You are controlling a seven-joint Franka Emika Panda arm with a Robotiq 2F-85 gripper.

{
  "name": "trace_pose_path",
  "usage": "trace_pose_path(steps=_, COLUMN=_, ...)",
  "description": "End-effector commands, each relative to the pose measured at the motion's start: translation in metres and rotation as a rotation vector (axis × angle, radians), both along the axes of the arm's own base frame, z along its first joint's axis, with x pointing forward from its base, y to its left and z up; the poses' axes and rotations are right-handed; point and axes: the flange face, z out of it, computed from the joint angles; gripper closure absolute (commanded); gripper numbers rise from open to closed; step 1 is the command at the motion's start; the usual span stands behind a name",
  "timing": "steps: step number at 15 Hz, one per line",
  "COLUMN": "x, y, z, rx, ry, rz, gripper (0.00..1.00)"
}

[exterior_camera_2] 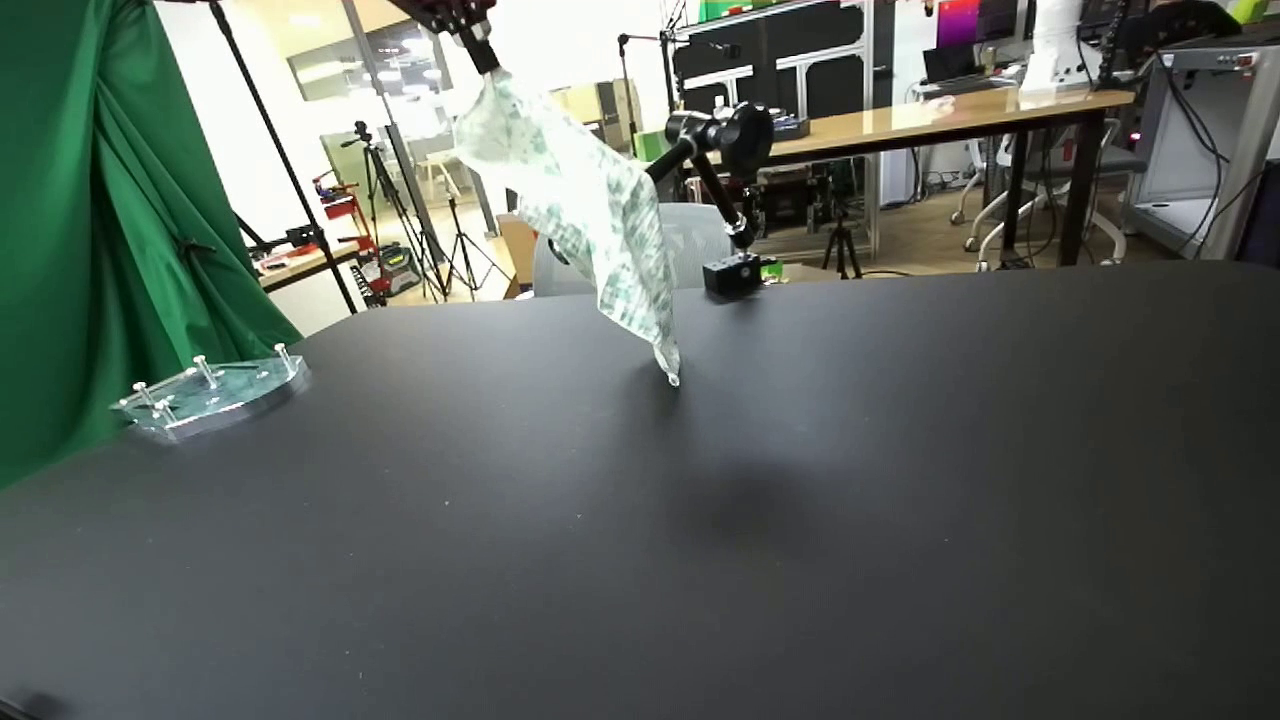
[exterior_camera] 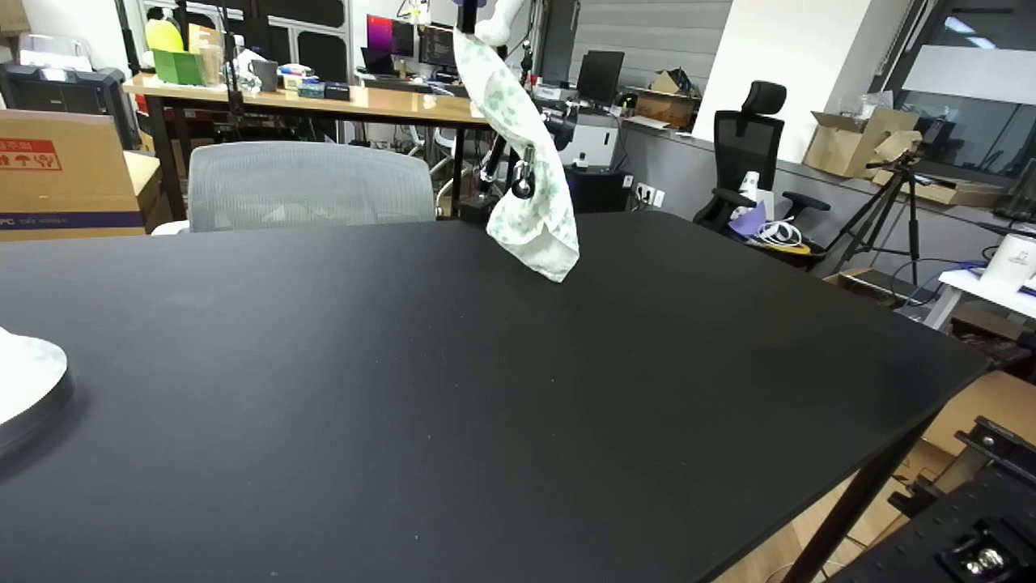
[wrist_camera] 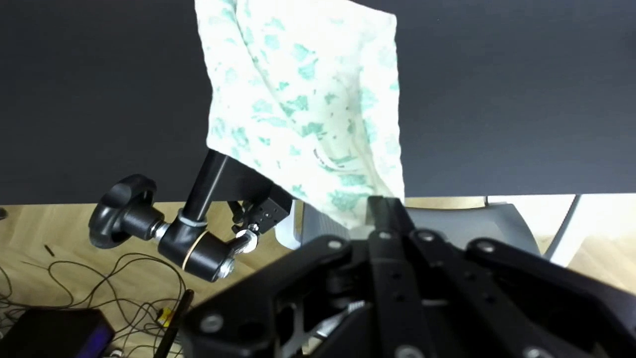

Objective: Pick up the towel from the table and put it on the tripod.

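Black gripper (wrist_camera: pixel 385 205), pinching the towel (wrist_camera: pixel 308 104) high up, should drape it evenly across the jointed stand (wrist_camera: pixel 206 256) before releasing, though contact is hard to judge.

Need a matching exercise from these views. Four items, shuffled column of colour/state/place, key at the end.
Column 1
1. towel
2. gripper
3. clear plate with bolts
4. curtain

Column 2
A. lying on the black table
B. solid green, hanging
C. white with a green print
D. closed on one end of item 1

Pairs: 1-C, 2-D, 3-A, 4-B
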Motion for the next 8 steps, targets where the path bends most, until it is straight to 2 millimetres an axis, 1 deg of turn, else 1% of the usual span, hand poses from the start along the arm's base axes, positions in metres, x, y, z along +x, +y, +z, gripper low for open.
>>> trace_pose_path(steps=1, x=0.014, y=0.020, z=-0.025, rx=-0.024, ry=0.039, rz=-0.014, gripper=1.00)
trace_pose_path(steps=4, x=0.018, y=0.032, z=-0.051, rx=-0.033, ry=0.075, rz=0.004, gripper=1.00)
trace_pose_path(steps=8, x=0.022, y=0.036, z=-0.086, rx=-0.044, ry=0.122, rz=0.018, gripper=1.00)
